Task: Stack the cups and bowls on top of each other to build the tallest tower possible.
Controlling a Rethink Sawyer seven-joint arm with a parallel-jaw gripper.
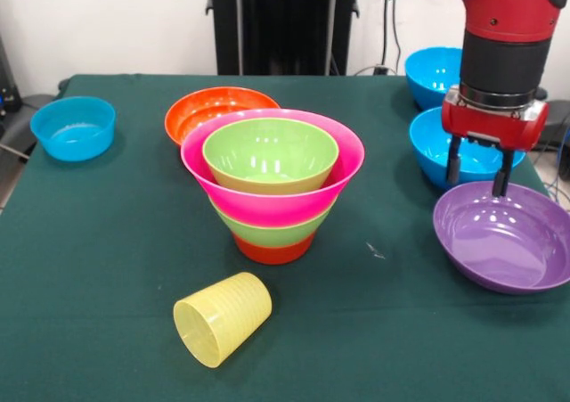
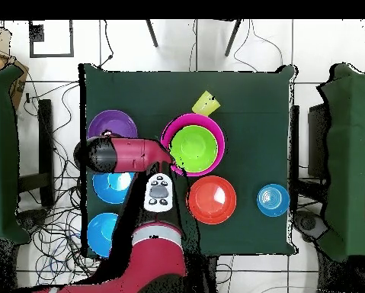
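1. In the front view we see the end effector (image 1: 478, 172) hanging at the right, its two dark fingers spread apart with nothing between them, over the far rim of the purple bowl (image 1: 508, 238).
2. The purple bowl sits upright at the tabletop's (image 1: 107, 268) right edge, nearer the camera than two blue bowls.
3. One blue bowl (image 1: 445, 152) lies just behind the purple one, partly hidden by the end effector; a second blue bowl (image 1: 433, 70) stands farther back, near the far right corner.
4. The tower (image 1: 272, 184) stands mid-tabletop: a small orange base (image 1: 272, 251), a lime green bowl (image 1: 267, 233) on it, a flaring pink bowl (image 1: 267, 201) above, and another lime green bowl (image 1: 270, 152) nested inside the pink one.
5. A larger orange bowl (image 1: 207, 108) sits upright just behind the tower, to its left; whether they touch we cannot tell.
6. The cup (image 1: 223, 318), pale yellow and ribbed, lies on its side on the near tabletop, left of the tower's foot and apart from it, mouth towards the camera and to the left.
7. A third blue bowl (image 1: 74, 127) stands alone far left, well apart from the rest.
8. From overhead, we note the arm (image 2: 128, 152) crossing above the blue bowls beside the tower (image 2: 194, 145).
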